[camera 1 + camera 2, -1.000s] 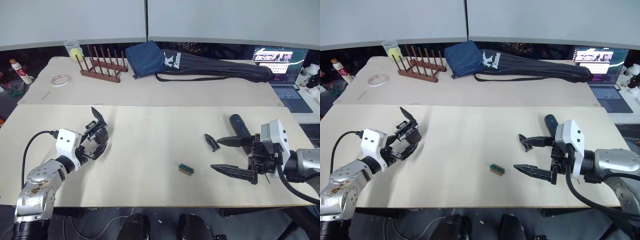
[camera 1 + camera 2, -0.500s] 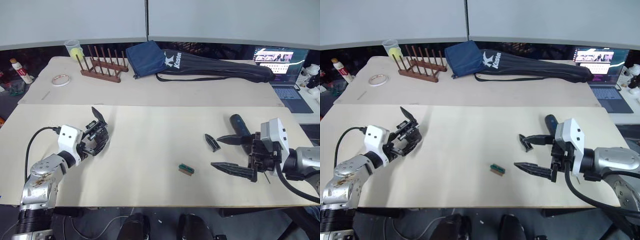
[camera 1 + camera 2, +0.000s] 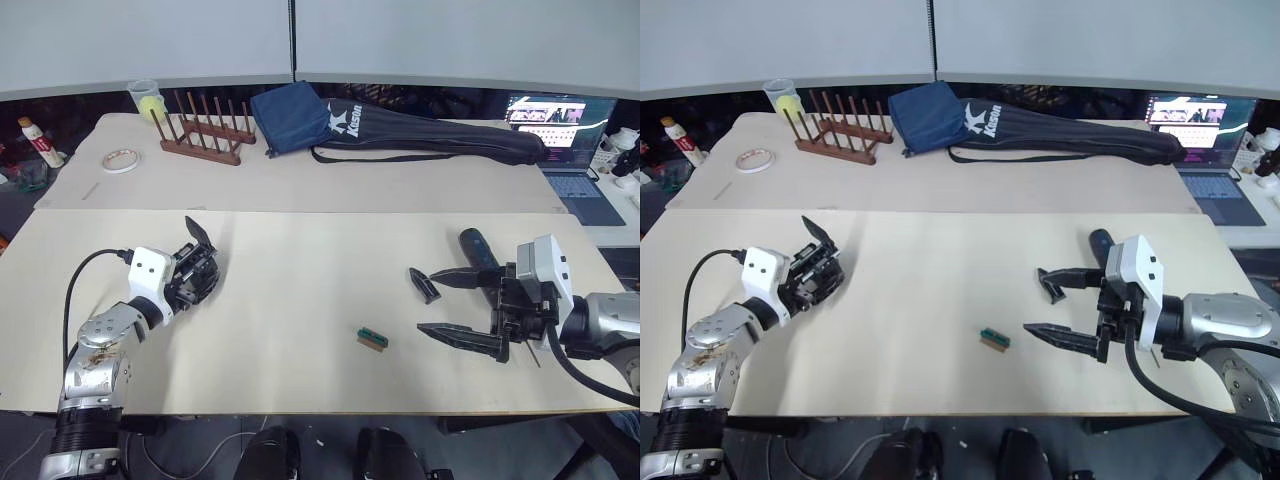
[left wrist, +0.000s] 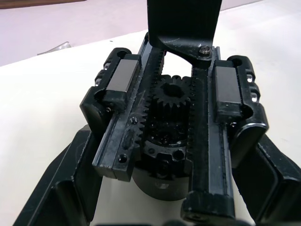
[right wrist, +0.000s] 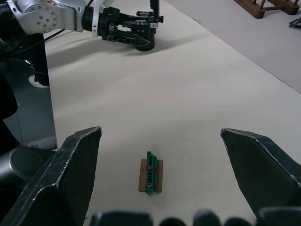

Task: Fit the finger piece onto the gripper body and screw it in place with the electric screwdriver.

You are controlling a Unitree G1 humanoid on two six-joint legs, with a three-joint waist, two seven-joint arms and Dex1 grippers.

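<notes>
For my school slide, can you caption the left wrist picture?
Left gripper closed around the black blocky gripper body, its gear and toothed rails showing.

Left end effector [image 3: 192, 283] closed; right end effector [image 3: 452, 308] spread wide.
</notes>
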